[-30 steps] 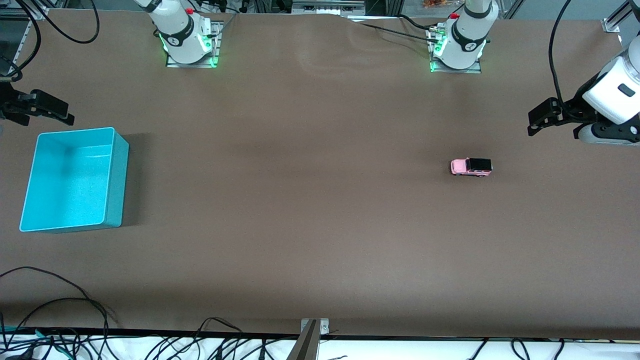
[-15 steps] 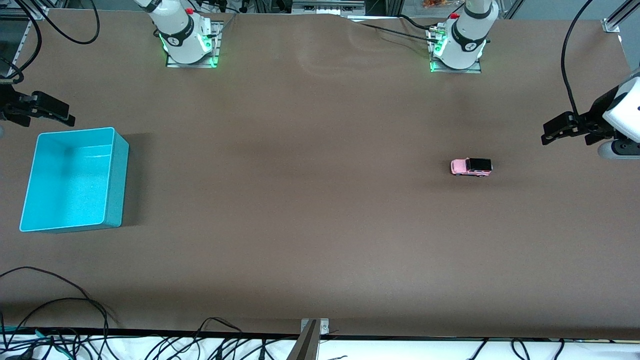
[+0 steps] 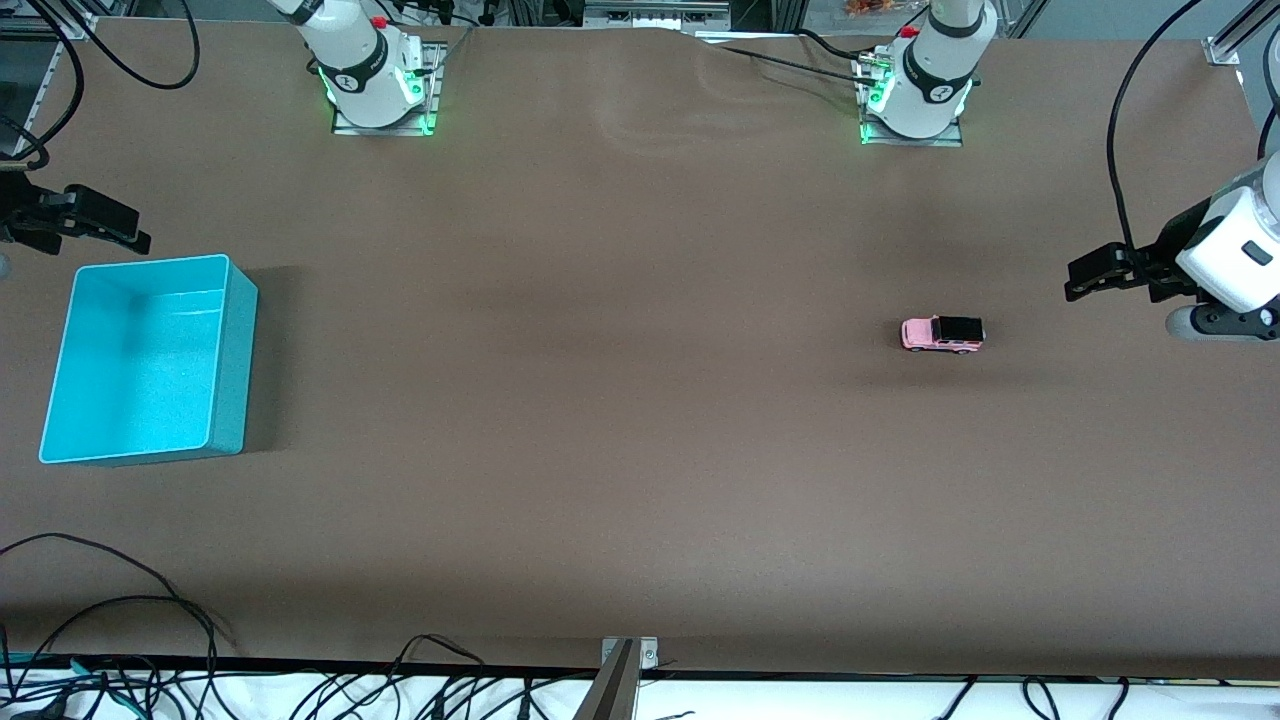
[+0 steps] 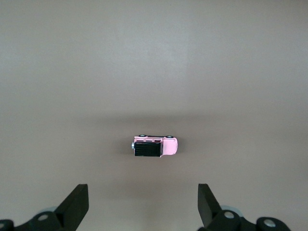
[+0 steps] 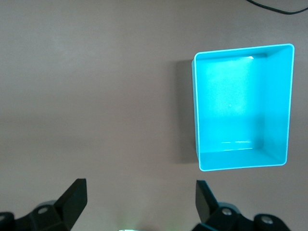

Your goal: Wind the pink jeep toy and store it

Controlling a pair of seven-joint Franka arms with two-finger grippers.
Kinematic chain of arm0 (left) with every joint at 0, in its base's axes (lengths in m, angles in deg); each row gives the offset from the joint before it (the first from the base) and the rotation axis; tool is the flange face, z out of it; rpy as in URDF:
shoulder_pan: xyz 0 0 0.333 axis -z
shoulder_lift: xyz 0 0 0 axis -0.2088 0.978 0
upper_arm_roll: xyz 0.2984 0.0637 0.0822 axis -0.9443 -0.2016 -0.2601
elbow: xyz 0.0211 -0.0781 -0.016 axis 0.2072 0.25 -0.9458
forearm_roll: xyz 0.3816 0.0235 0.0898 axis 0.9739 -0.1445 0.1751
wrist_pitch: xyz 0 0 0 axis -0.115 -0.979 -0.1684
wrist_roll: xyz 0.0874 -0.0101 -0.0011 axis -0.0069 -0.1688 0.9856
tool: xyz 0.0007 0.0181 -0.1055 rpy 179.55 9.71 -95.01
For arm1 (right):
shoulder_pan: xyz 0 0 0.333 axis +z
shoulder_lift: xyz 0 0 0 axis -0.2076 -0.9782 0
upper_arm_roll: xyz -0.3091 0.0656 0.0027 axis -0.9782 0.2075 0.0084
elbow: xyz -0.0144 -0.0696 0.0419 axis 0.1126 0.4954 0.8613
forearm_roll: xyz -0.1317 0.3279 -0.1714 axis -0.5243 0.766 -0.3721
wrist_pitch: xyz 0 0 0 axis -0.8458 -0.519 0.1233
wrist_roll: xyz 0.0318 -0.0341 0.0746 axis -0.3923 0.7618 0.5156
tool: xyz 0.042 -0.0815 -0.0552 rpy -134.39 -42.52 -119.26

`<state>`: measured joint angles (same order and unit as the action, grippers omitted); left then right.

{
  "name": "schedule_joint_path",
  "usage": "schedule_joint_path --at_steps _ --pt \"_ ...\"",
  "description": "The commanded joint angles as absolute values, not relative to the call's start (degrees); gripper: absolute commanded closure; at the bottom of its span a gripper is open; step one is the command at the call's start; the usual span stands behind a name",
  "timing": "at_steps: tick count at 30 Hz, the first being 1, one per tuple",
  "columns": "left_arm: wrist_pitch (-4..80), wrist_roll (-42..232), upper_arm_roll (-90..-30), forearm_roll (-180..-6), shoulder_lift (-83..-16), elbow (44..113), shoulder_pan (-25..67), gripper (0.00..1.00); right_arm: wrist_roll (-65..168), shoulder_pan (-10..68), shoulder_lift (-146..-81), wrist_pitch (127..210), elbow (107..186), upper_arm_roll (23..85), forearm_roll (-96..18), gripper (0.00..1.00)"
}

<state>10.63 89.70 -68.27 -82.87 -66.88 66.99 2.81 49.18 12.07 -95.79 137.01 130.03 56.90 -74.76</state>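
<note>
The pink jeep toy (image 3: 943, 334), tiny with a black roof, stands on its wheels on the brown table toward the left arm's end. It also shows in the left wrist view (image 4: 155, 146), ahead of the fingertips. My left gripper (image 3: 1074, 280) is open and empty in the air, over bare table between the jeep and the table's end; it also shows in the left wrist view (image 4: 142, 198). My right gripper (image 3: 135, 228) is open and empty, over the table beside the turquoise bin (image 3: 232, 330); it also shows in the right wrist view (image 5: 140, 195). The bin (image 5: 240, 101) is empty.
The two arm bases (image 3: 380, 85) (image 3: 915, 95) stand at the table's edge farthest from the front camera. Loose black cables (image 3: 120, 610) lie at the edge nearest the camera, and a metal bracket (image 3: 625, 665) stands there too.
My left gripper swung toward the table's end and lower in the front view, then came back toward the jeep. The jeep, the bin and my right gripper have hardly moved.
</note>
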Motion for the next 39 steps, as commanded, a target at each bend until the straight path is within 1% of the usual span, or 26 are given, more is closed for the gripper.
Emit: schedule_joint_path --at_steps 1,8,13,14,19,35,39 --pt "9.3 88.95 -68.2 -83.29 -66.22 66.06 2.38 0.0 49.1 12.07 -96.55 136.12 128.11 56.92 -75.66 0.0" --pt "9.39 89.03 -68.11 -83.29 -64.55 65.97 2.38 0.0 49.1 11.89 -96.81 136.12 128.11 56.83 -75.66 0.0" --pt "11.22 89.12 -68.28 -83.11 -64.29 68.69 2.56 0.0 49.1 11.89 -96.81 136.12 128.11 56.83 -75.66 0.0" --pt "14.89 89.12 -68.29 -82.68 -64.46 72.18 2.56 0.0 49.19 11.89 -96.81 136.12 128.11 56.74 -75.66 0.0" --pt "18.08 89.12 -68.29 -80.48 -64.64 75.46 2.64 0.0 49.19 11.89 -96.81 136.12 128.11 56.74 -75.66 0.0" --pt "39.34 89.12 -68.55 -79.51 -64.64 92.94 2.38 0.0 50.33 11.72 -96.81 136.12 128.11 56.57 -75.75 0.0" --pt "43.83 89.12 -68.55 -79.51 -64.55 96.38 2.29 0.0 49.9 11.8 -96.81 136.12 128.11 56.57 -75.66 0.0"
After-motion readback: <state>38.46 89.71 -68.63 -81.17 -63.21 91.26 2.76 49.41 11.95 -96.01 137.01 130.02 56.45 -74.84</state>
